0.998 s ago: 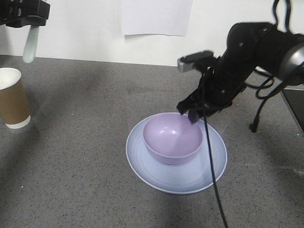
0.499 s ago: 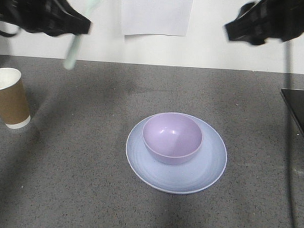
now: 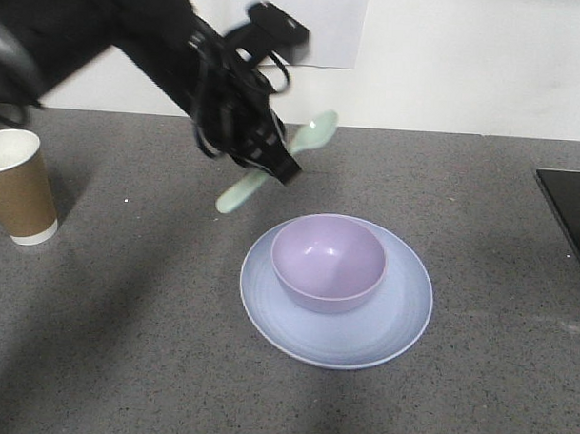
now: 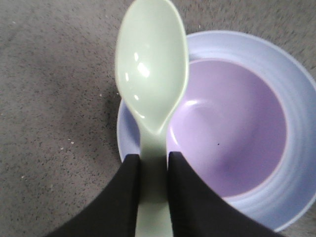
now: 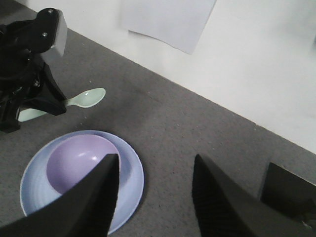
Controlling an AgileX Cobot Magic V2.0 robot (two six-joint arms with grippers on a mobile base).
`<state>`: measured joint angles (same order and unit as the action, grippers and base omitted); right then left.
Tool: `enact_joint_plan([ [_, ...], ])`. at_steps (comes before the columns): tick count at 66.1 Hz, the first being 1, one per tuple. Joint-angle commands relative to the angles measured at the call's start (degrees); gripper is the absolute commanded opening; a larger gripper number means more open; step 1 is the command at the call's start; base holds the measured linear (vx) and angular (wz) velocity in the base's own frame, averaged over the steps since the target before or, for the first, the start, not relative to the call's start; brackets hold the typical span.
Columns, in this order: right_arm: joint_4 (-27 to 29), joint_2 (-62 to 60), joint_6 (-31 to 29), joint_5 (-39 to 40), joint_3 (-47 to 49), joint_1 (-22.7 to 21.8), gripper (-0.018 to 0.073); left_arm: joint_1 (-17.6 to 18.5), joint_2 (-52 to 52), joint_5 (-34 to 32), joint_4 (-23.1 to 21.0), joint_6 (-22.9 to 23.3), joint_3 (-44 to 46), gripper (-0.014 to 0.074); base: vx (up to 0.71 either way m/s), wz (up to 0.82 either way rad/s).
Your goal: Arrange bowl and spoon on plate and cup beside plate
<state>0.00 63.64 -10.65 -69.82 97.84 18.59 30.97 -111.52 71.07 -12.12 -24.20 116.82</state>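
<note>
Spoon clamped by its handle in the left gripper, oval head jutting out ahead.

mint-green spoon clamped by its handle in the left gripper, head pointing right, lavender bowl sitting on pale blue plate just below, right gripper in foreground with dark fingers spread apart, white paper on wall

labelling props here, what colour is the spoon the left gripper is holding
Pale mint green. The spoon shows best in the left wrist view.
</note>
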Motion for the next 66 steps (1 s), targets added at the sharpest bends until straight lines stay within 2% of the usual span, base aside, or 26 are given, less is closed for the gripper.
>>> enact_joint_plan([
  [1,-3.6,-0.7,0.7,1.5,1.2,0.0,0.0349,3.6,1.4,-1.4,4.8,1.2,2.8,0.0003,0.0,0.0],
  [6,-4.8,-0.7,1.0,0.8,1.2,0.0,0.0349,6.1,0.2,-0.3,9.5,1.2,2.7,0.0003,0.0,0.0],
  [13,-4.7,-0.7,1.0,1.8,-0.5,0.0,0.0346,8.8,-1.3,0.7,12.5,1.3,2.7,0.0003,0.0,0.0],
  [26,-4.9,-1.2,1.0,4.9,-7.5,0.0,0.0345,9.8,-2.6,0.7,10.2,1.3,2.7,0.0003,0.0,0.0],
  [37,-4.9,-2.7,1.0,11.1,-13.4,0.0,0.0345,9.8,-3.1,0.7,10.2,4.6,2.7,0.0003,0.0,0.0],
  [66,-5.5,-6.4,1.0,12.7,-14.0,0.0,0.0345,9.8,-3.0,0.7,10.3,10.2,1.1,0.0003,0.0,0.0],
])
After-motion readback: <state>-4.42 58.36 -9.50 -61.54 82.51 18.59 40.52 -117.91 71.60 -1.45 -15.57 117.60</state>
